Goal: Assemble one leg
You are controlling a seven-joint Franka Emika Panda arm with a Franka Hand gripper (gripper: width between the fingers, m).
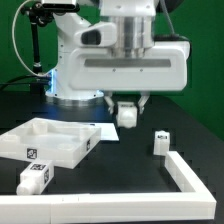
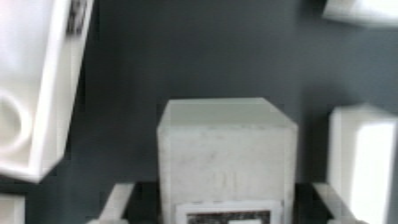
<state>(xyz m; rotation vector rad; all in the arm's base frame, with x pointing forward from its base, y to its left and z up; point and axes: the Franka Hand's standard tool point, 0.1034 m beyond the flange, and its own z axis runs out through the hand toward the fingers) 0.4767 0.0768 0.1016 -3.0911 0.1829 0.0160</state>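
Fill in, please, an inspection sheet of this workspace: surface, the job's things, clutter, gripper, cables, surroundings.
Surface: black table, dark and even.
Job's things: held leg between the fingers; lying leg at the exterior view's right, tag on top; lying leg at the near left; white panel just behind it.
Clutter: flat white sheet just behind the panel's right end.
Gripper: gripper points down, closed on the held leg, behind the panel's right end.
Cables: black cable hangs at the back left, away from the parts.
Surroundings: white L-shaped rail at the near right; robot base with blue light; green backdrop.
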